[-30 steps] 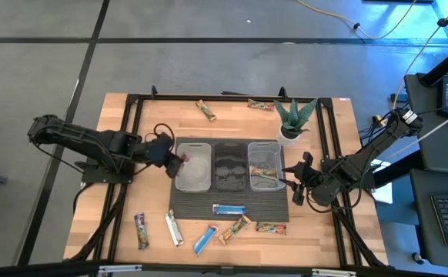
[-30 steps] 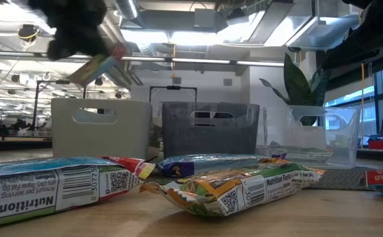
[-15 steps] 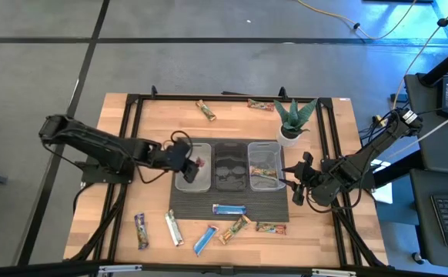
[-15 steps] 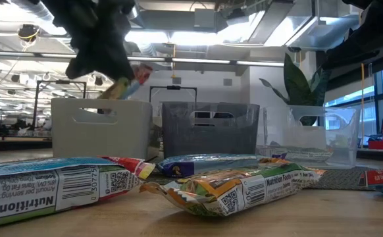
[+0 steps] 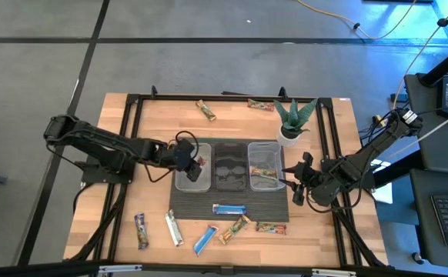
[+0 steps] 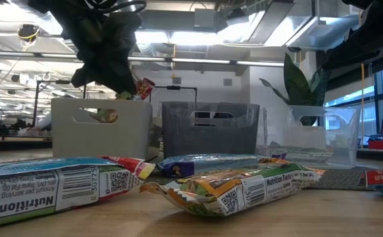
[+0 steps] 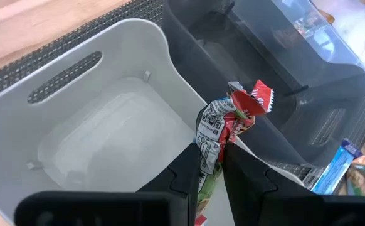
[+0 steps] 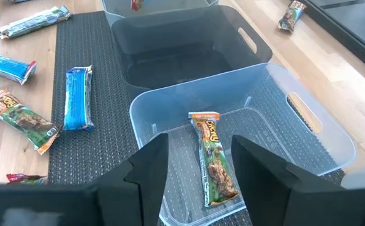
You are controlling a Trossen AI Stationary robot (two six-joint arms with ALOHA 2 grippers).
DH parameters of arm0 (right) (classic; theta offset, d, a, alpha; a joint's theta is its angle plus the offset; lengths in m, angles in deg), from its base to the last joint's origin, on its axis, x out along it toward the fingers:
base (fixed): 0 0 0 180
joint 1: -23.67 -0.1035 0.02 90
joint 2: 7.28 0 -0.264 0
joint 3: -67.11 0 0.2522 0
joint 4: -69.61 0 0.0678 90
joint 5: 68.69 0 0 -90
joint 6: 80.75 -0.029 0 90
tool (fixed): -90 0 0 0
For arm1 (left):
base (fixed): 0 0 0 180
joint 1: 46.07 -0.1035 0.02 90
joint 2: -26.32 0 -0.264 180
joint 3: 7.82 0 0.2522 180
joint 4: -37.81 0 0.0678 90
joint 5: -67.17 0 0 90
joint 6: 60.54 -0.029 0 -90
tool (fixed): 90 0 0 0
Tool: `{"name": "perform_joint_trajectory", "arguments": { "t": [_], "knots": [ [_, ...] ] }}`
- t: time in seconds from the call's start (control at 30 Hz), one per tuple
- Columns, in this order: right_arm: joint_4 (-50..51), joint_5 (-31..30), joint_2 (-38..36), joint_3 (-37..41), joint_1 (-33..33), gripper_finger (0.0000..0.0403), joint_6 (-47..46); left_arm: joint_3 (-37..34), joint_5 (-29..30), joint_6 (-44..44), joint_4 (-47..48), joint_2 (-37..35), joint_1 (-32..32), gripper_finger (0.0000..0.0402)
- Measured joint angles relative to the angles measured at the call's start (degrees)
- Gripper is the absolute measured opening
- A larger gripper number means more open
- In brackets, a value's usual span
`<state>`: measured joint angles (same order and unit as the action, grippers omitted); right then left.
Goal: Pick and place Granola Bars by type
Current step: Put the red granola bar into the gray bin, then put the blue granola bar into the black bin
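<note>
My left gripper (image 7: 215, 164) is shut on a granola bar (image 7: 223, 129) with a red crimped end, over the white left bin (image 5: 187, 178), close to that bin's wall beside the dark middle bin (image 5: 228, 164). In the low view the gripper (image 6: 122, 85) hangs just above the bin's rim (image 6: 101, 102). My right gripper (image 8: 200, 147) stands open at the right end of the clear right bin (image 5: 264, 164), where one tan bar (image 8: 214, 157) lies flat on the floor. A blue bar (image 5: 229, 208) lies on the dark mat (image 5: 278, 209). My left gripper pinches the bar between its two fingers (image 7: 189, 169), across the wrapper's lower part (image 7: 209, 157). The fingers slant down from the table's left side. The bar sticks out past the fingertips with its red crimped end (image 7: 253, 100) free, lifted clear above the left bin's floor.
Several more bars lie along the table's near edge (image 5: 175, 228) (image 5: 204, 239) (image 5: 235, 228), and two at the far edge (image 5: 205, 110) (image 5: 260, 105). A spiky green potted plant (image 5: 295, 119) stands behind the right bin. A black frame rail (image 5: 132, 123) borders the work area.
My left gripper has carried the bar toward the table's right edge and down, from the left bin's left rim to above its inside. It now hangs lower, close over the bin's rim. The bar has stayed in the hold.
</note>
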<state>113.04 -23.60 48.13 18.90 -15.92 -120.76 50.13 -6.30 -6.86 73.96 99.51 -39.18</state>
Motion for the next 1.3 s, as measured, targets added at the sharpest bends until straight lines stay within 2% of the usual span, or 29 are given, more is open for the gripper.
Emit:
{"name": "perform_joint_trajectory", "arguments": {
  "t": [0.27, 0.73, 0.9, 1.1, 1.3],
  "knots": [
    [0.0, 0.0, 0.0, 0.0, 0.0, 0.0178, 0.0, 0.0, -0.1, -0.4, 0.0, 0.0, 0.0, 0.0059],
    [0.2, 0.1, 0.0, 0.0, 0.0, 0.0178, -1.5, 0.0, -0.1, 1.1, 0.0, 0.0, 0.0, 0.0099],
    [1.2, -0.3, 0.0, 0.0, 0.0, 0.0178, -3.0, 0.0, 0.0, -3.6, 0.0, 0.0, -0.4, 0.0097],
    [0.9, -0.7, 0.0, 0.0, 0.8, 0.0178, 1.0, 0.0, -5.9, -5.4, 0.1, 0.0, -0.2, 0.0099],
    [0.4, -0.6, 0.0, 0.0, 1.1, 0.0178, 5.8, 0.0, -3.7, -8.5, 0.1, -0.1, -0.2, 0.0098]
  ]
}}
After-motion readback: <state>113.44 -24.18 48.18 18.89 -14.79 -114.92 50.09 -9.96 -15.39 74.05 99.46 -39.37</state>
